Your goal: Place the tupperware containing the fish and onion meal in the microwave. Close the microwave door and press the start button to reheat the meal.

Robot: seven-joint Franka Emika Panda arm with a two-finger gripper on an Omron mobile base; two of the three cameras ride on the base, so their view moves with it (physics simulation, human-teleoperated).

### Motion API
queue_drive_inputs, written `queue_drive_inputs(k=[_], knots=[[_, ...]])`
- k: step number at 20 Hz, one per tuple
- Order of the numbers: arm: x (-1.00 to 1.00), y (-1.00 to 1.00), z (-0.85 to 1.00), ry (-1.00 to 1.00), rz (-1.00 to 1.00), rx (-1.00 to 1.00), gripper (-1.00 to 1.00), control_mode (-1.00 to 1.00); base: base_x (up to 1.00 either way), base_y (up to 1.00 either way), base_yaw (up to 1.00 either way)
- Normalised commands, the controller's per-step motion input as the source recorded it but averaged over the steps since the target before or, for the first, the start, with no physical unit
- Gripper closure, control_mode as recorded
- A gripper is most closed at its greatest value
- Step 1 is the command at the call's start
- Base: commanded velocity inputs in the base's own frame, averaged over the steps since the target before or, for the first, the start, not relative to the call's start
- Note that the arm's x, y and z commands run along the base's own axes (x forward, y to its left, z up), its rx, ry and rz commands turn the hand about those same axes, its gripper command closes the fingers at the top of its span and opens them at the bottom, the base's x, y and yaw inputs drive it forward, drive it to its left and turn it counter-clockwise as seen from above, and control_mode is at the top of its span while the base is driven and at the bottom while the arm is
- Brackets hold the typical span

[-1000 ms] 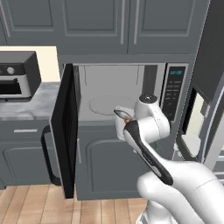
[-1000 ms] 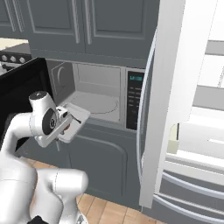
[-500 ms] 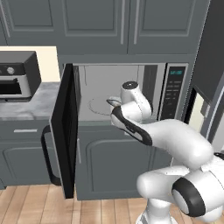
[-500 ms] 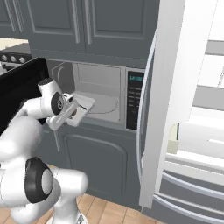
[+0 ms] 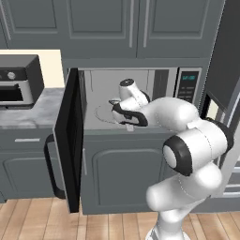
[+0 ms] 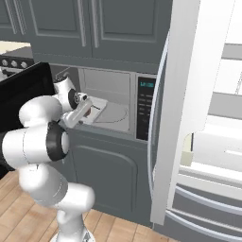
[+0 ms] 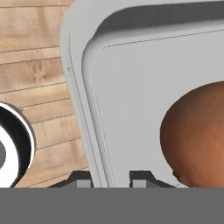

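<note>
Left base view: microwave (image 5: 140,101) cavity open, its door (image 5: 70,140) swung out to the left and standing edge-on. Gripper (image 5: 123,112) sits at the mouth of the cavity, just over the turntable edge. A thin pale sliver of the tupperware (image 5: 114,101) shows at the hand's left. Toaster oven (image 5: 18,79) sits on the counter well to the left. Risk, as judged: the tray is gripped by one rim only, so any tilt on the way in could tip the contents out.

Right base view: tupperware (image 6: 97,108) is carried roughly level, half over the cavity floor, half still out in front. Gripper (image 6: 81,105) holds its near edge. Control strip (image 6: 144,108) is to the right; the fridge door (image 6: 189,108) stands open further right. Risk: the tray's far corner could catch the side wall or sill if it goes in skewed.

Hand view: fingertips (image 7: 80,179) straddle the tray rim, one outside and one inside, pinched onto the tupperware (image 7: 131,87). Inside it, an orange-brown onion (image 7: 197,131) lies at the right; I cannot make out the fish. Wood floor (image 7: 39,78) lies beneath the rim, so a slip here drops the meal to the floor.
</note>
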Motion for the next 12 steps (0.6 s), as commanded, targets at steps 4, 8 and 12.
queue_drive_inputs(k=[4, 8, 12], knots=[[0.88, 0.0, -0.43, 0.01, 0.04, -0.08, 1.0, -1.0, 0.0, 0.0, 0.0], [0.86, 0.0, -0.59, 0.02, 0.05, -0.09, 1.0, -1.0, 0.0, 0.0, 0.0], [0.94, -0.1, -0.26, 0.0, 0.04, -0.04, 1.0, -1.0, 0.0, 0.0, 0.0]])
